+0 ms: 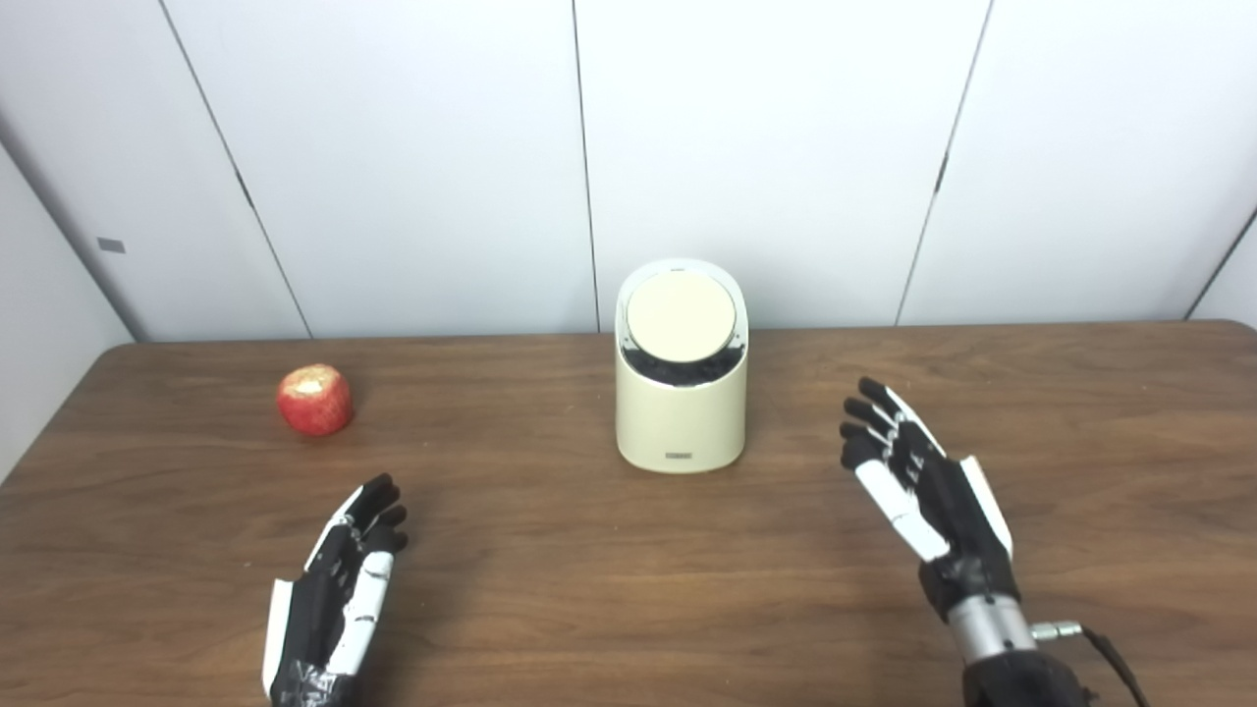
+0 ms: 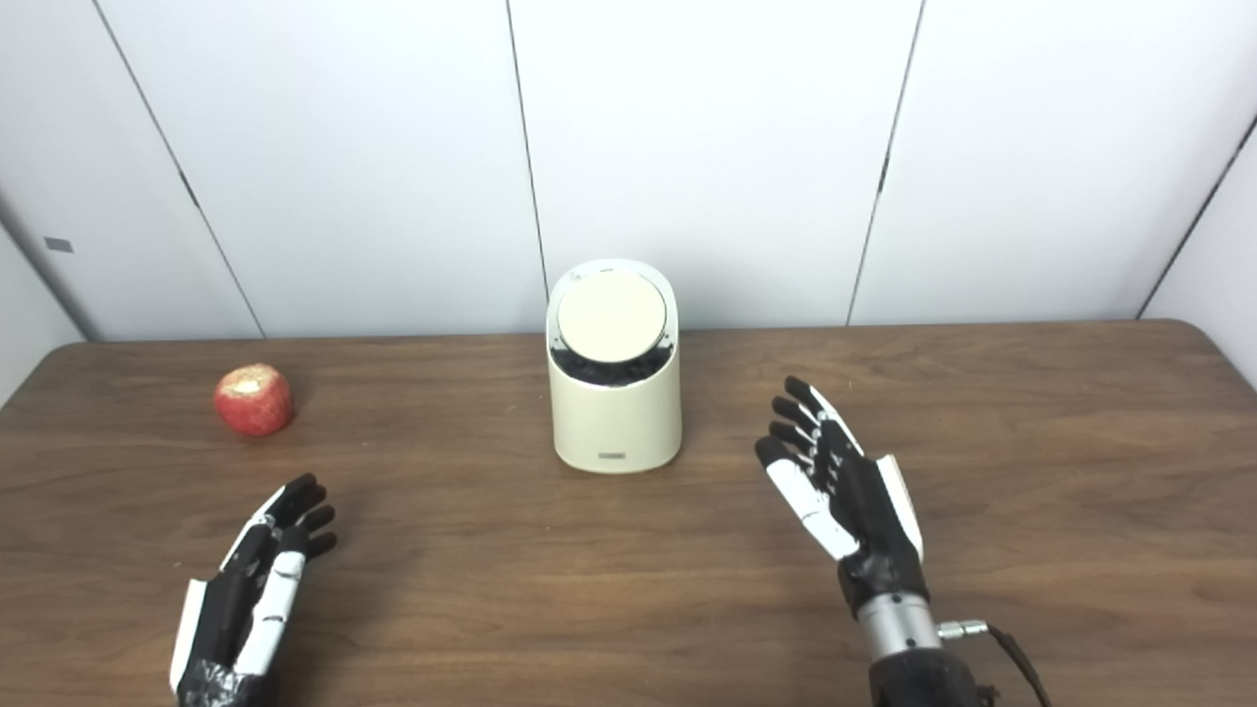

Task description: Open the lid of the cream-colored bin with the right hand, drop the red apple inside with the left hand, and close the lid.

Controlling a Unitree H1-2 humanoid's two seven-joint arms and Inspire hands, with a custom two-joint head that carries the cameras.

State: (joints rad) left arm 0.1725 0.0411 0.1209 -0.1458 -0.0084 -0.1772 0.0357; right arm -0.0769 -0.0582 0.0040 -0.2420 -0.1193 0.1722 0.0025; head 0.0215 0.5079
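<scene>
Progress: nothing done, by my judgement | cream-colored cylindrical plastic bin (image 1: 680, 412) at surface centre, round lid (image 1: 681, 316) down | round red apple (image 1: 314, 399) at 9 o'clock, untouched | left hand (image 1: 334, 594), right hand (image 1: 918, 486): fingers spread, empty | Remaining: open, drop, close.

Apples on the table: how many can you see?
1. A single red apple sits on the wooden table, left of the cream-colored bin. Any inside the bin would be hidden.
</scene>
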